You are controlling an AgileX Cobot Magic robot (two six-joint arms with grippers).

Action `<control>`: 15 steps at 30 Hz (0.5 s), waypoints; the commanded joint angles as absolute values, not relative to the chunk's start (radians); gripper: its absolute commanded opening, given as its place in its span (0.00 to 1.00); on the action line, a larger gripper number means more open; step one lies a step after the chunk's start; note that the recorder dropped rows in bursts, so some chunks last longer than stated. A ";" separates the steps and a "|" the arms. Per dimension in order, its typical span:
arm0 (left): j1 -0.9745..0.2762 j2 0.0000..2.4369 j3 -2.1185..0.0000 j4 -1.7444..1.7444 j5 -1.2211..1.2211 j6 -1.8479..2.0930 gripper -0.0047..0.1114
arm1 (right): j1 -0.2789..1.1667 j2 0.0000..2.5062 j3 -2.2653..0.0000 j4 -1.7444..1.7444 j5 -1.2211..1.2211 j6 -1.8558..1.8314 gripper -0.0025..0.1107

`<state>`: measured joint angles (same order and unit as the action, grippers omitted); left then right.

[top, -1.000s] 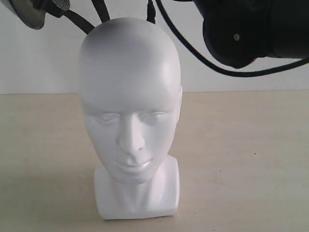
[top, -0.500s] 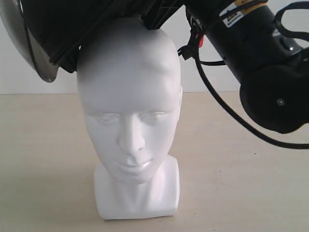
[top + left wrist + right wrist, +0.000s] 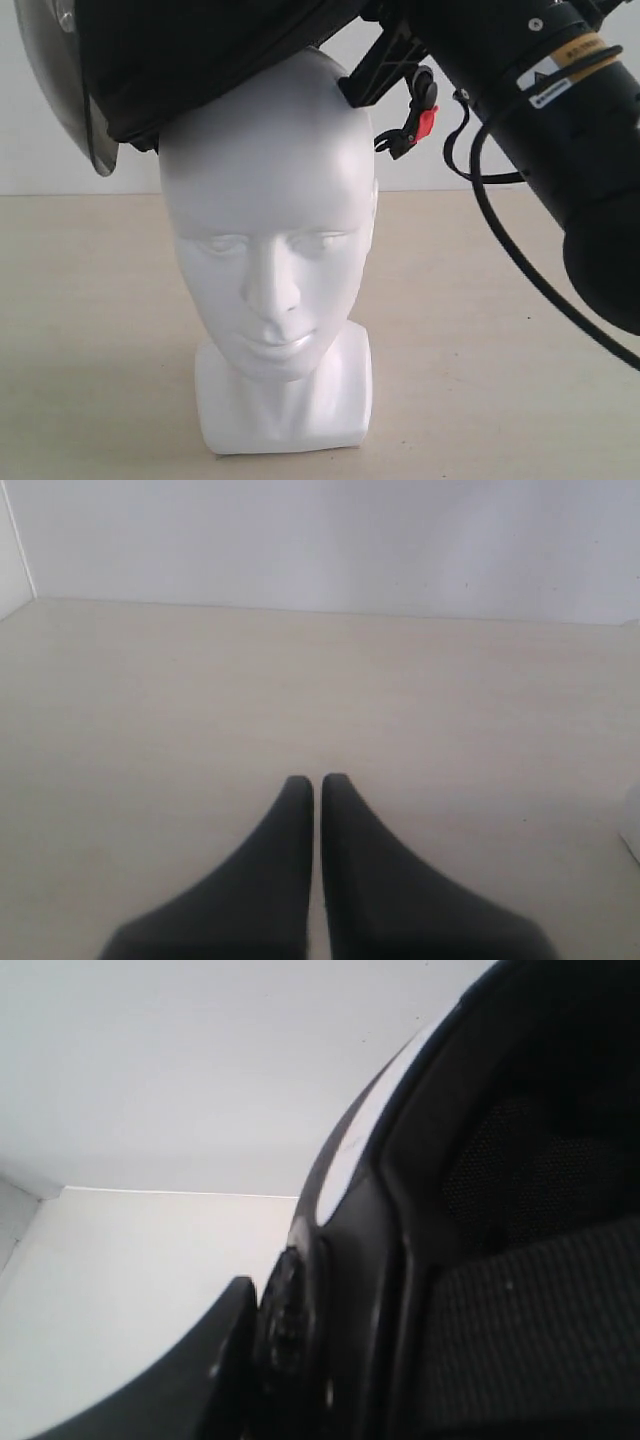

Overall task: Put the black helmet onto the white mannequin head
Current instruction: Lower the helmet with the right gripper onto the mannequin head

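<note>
Tilting over the crown of the white mannequin head point(image 3: 270, 230), the black helmet point(image 3: 190, 60) rests its lower rim on the scalp, leaving the face uncovered. Its visor point(image 3: 50, 90) juts past the head's side, and the red buckle point(image 3: 427, 121) hangs beside the temple. Open bench point(image 3: 500, 350) lies on both sides of the base. The right gripper point(image 3: 270, 1330) grasps the helmet's rim, with 1 finger point(image 3: 200, 1370) on the shell and the other hidden. The left gripper point(image 3: 318, 785) is clenched on nothing, low over the bench.

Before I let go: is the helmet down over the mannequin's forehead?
No, the black helmet is tilted over only the crown of the white mannequin head; forehead and face are bare.
</note>
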<state>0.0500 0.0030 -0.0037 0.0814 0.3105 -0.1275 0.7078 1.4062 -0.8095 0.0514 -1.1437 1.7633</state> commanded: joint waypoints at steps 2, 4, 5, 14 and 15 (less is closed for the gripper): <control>0.049 0.000 0.000 0.087 0.308 -0.127 0.08 | 0.707 1.336 -0.752 0.067 -1.221 1.743 0.02; 0.049 0.000 0.000 0.087 0.308 -0.127 0.08 | 0.707 1.334 -0.731 0.072 -1.221 1.748 0.02; 0.049 0.000 0.000 0.087 0.308 -0.127 0.08 | 0.707 1.334 -0.720 0.072 -1.221 1.748 0.02; 0.049 0.000 0.000 0.087 0.308 -0.127 0.08 | 0.707 1.334 -0.651 0.092 -1.221 1.744 0.02; 0.049 0.000 0.000 0.087 0.308 -0.127 0.08 | 0.707 1.334 -0.644 0.099 -1.221 1.741 0.02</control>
